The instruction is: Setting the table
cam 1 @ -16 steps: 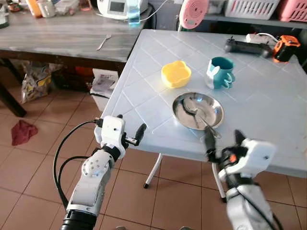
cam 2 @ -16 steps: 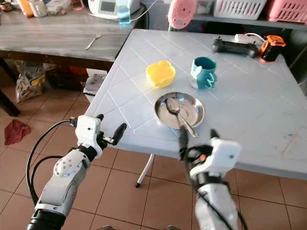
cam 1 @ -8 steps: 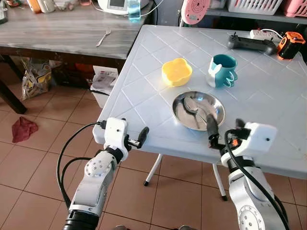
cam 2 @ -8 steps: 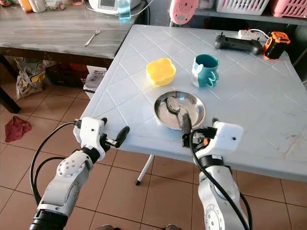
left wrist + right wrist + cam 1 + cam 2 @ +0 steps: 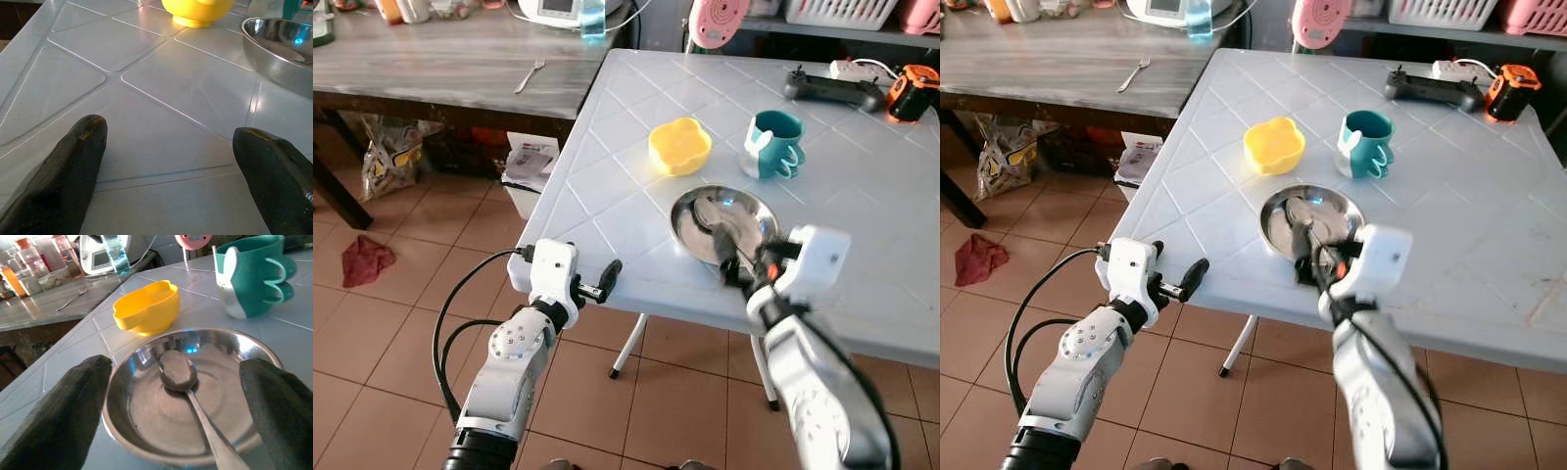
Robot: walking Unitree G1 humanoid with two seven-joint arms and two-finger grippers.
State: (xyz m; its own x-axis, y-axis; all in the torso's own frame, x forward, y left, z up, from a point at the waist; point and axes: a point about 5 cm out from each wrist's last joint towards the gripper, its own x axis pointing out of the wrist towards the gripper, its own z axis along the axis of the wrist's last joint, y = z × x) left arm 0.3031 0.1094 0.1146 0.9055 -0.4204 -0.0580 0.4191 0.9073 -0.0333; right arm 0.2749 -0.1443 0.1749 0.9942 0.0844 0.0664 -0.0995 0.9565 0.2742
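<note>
— Where's the spoon (image 5: 186,382)?

— Lying in the steel plate (image 5: 142,431), bowl toward the far side, handle running out over the near rim. The plate sits close to the table's near edge (image 5: 636,299).

— What has changed?

— The right gripper (image 5: 736,266) has moved forward, staying level, to the plate's near rim in the last second. Its fingers are spread, one on each side of the handle, nothing pinched yet. I'd judge it is lining up to take the spoon out and lay it beside the plate.

— And the left gripper (image 5: 607,279)?

— Fingers spread too, hovering at the near left edge of the table, holding nothing.

— Room to work?

— Bare table to the left and right of the plate. The yellow bowl (image 5: 679,147) and the teal cup (image 5: 771,145) stand just beyond it on the far side. The near edge is tight, so the spoon could slip off.
</note>
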